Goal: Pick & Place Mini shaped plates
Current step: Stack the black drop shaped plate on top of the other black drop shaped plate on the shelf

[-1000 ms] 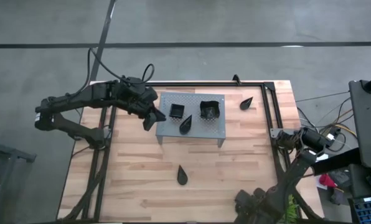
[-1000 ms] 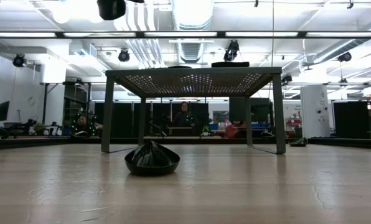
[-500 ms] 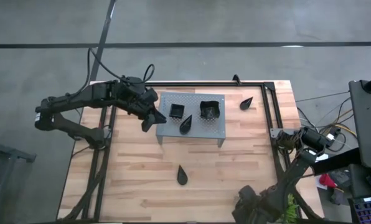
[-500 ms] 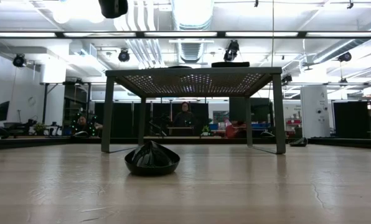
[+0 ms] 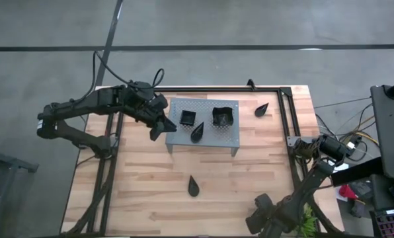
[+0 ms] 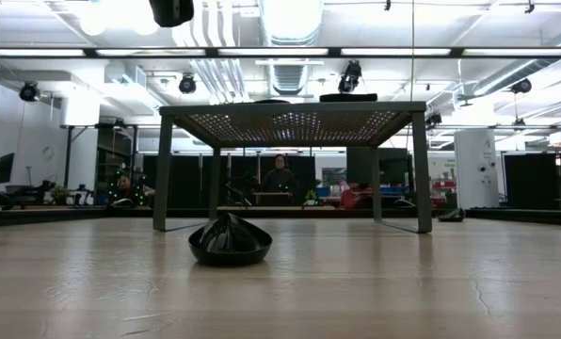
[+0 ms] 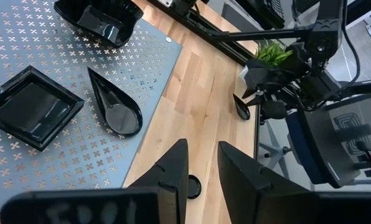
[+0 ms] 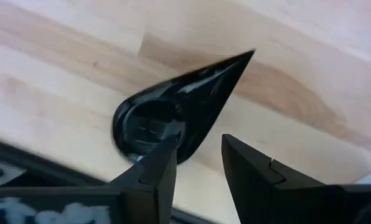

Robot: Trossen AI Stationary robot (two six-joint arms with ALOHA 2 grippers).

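Three glossy black mini plates lie on the grey perforated rack [image 5: 203,125]: a square plate [image 7: 30,112], a teardrop plate [image 7: 114,109] and a deeper dish [image 7: 98,18]. Another teardrop plate [image 5: 261,109] rests on the wood at the far right. A third teardrop plate [image 5: 194,186] lies on the table in front of the rack and also shows as the teardrop plate [image 8: 179,112]. My left gripper [image 5: 158,127] hangs open and empty by the rack's left edge. My right gripper [image 8: 198,158] is open at the table's near edge, pointing at a fourth teardrop plate without touching it.
Black frame rails [image 5: 286,116] run along the table's far and right edges. A small green plant [image 7: 272,53] stands by the right arm's base off the near right corner. Bare wood [image 5: 137,178] lies between the rack and the near edge. People sit in the room beyond the table.
My right arm has come down a little at the near edge. The plates and the rack have kept their places.
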